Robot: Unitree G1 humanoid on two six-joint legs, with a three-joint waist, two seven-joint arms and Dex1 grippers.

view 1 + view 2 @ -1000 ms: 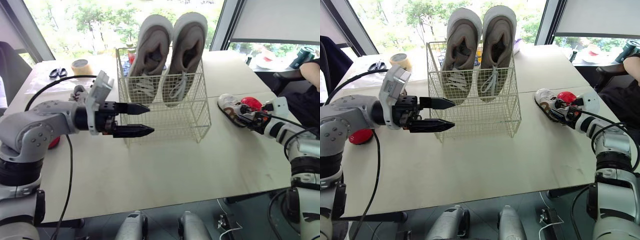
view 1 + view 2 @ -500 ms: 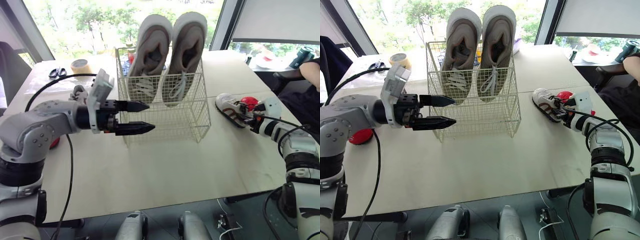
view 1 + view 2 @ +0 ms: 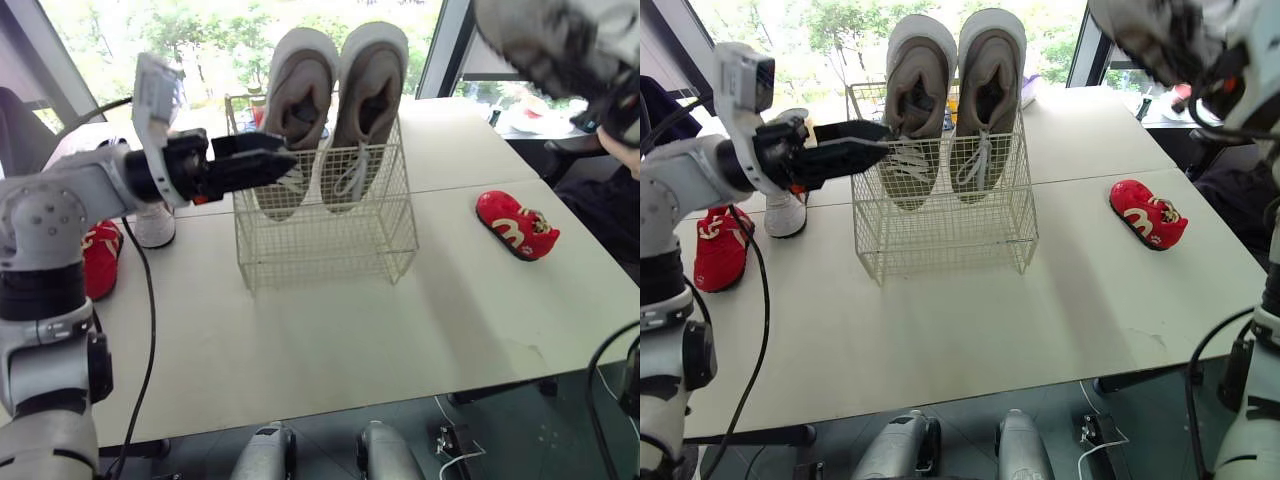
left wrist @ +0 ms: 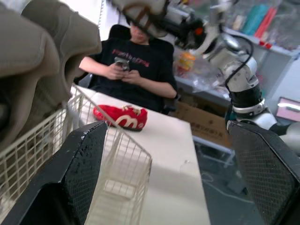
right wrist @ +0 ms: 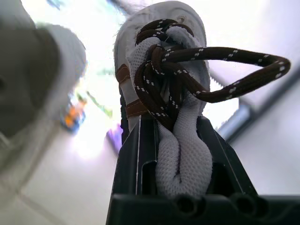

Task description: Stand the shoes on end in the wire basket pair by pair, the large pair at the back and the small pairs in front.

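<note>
The table carries the whole job, and on it the wire basket stands a little left of centre, its front half bare. The large beige sneakers already stand on end side by side along the back of the basket, toes down and heels rising well above the rim. That part of the task looks finished.

None of the small shoes is in the basket yet. A small white sneaker with brown laces is held high in the air over the right side of the table. The right gripper has its jaws clenched on the shoe's tongue and laces. What seems to be its mate, a small white shoe, stands on the table to the left of the basket, partly hidden behind the left arm. One red shoe lies on the table well to the right of the basket. The other red shoe lies at the far left, near the table's edge.

The left gripper hangs at the basket's upper left rim, jaws spread and holding nothing.

By my reckoning roughly a third is done. Both small pairs remain to be stood in front, and the lifted white sneaker is the likeliest to go in first.
</note>
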